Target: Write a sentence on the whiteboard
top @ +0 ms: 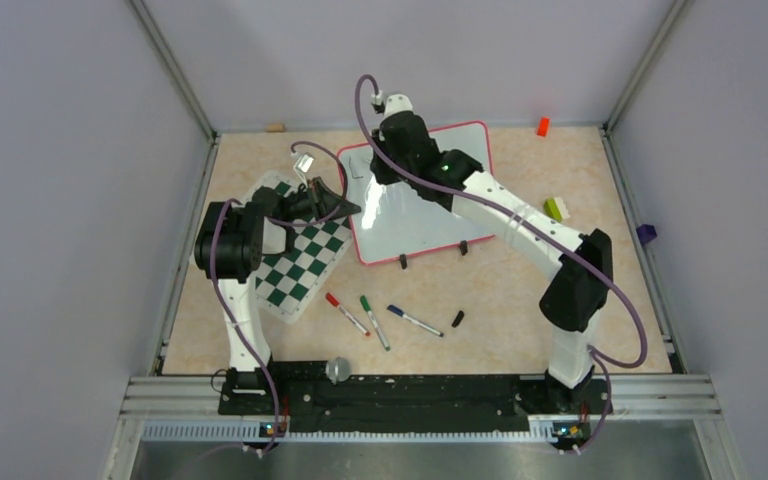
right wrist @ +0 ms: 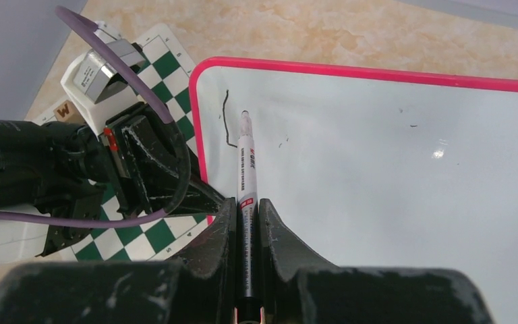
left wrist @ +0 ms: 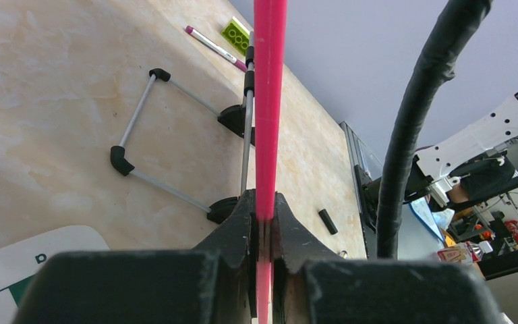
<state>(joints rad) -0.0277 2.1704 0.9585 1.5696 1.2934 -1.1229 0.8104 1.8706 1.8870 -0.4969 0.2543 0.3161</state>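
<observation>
My left claw (left wrist: 264,202) is clamped narrow on the red frame of the whiteboard (top: 415,225). The board stands at twelve o'clock on the table (top: 520,300), with the checkered mat (top: 295,270) just beside it at nine o'clock. My right claw (right wrist: 246,206) grips a marker (right wrist: 245,158). Its tip is near the board's ten o'clock corner, at three o'clock of a short black stroke (right wrist: 225,118).
</observation>
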